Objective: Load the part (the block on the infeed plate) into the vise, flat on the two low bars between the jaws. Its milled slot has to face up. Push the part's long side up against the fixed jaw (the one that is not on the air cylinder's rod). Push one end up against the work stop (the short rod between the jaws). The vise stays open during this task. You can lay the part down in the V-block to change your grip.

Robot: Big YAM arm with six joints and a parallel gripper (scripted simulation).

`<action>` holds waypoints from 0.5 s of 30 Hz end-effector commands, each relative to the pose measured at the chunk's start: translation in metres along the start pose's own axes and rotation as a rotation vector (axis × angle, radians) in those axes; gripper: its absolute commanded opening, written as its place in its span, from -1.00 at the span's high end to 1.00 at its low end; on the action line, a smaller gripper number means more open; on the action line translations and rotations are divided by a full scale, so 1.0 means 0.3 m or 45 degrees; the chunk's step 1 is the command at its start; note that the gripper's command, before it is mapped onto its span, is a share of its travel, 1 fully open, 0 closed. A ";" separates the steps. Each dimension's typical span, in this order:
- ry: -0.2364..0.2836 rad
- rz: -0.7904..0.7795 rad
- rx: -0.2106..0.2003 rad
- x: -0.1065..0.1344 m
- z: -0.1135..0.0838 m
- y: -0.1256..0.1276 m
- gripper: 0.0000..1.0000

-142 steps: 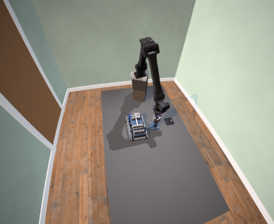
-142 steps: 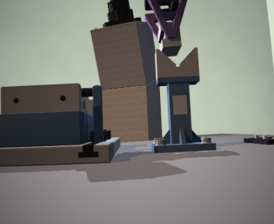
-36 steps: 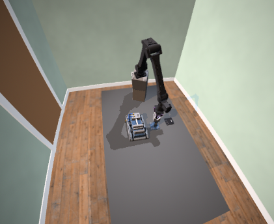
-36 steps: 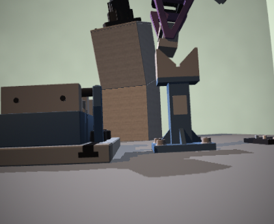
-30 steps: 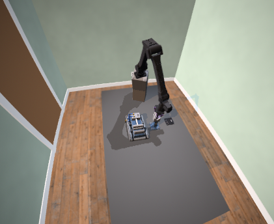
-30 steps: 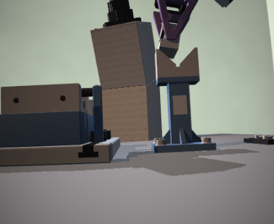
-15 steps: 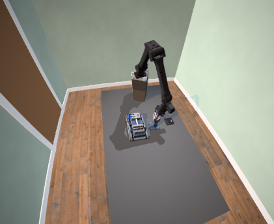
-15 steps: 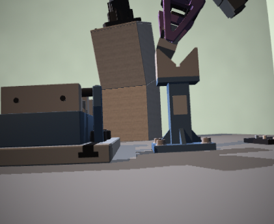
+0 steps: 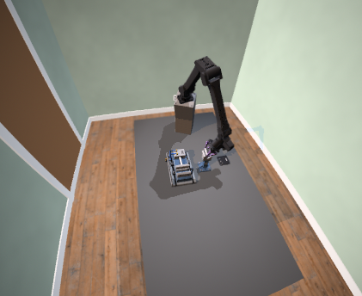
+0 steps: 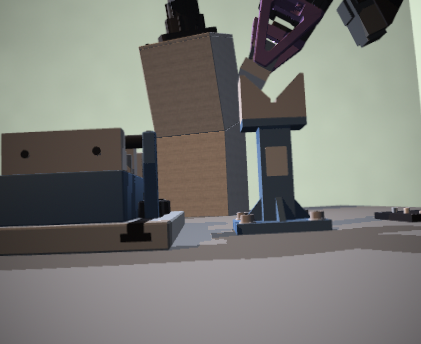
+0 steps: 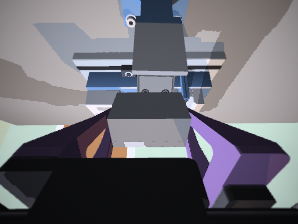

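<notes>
Block clamped between fingers of tool.

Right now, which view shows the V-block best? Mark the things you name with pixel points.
The exterior view: the V-block's [image 10: 273,111] notch is seen face-on, little covered. The top view shows its stand small, under the gripper [image 9: 206,156]; the wrist view shows no notch.

Walls: pale green. Far skirting: white. Floor: brown planks. Left: brown door-like panel, white trim.

Arm cut off above, vise cropped left
</notes>
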State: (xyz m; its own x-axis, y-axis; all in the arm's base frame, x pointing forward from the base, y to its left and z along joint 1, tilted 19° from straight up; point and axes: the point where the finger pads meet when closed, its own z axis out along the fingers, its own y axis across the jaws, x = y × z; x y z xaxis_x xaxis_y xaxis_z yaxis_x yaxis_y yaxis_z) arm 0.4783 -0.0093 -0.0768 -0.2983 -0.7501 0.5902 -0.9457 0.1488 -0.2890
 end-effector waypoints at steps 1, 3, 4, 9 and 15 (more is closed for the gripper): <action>0.033 0.033 0.015 -0.024 -0.040 -0.025 1.00; 0.046 0.037 0.020 -0.021 -0.046 -0.030 1.00; 0.046 0.037 0.020 -0.021 -0.046 -0.030 1.00; 0.120 0.029 0.012 -0.027 -0.035 -0.020 1.00; 0.181 0.037 0.019 -0.021 -0.047 -0.029 1.00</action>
State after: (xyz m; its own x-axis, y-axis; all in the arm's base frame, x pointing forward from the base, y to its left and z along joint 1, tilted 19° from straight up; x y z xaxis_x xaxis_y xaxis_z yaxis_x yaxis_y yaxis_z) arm 0.4799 -0.0082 -0.0764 -0.3182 -0.6570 0.6834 -0.9442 0.1546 -0.2910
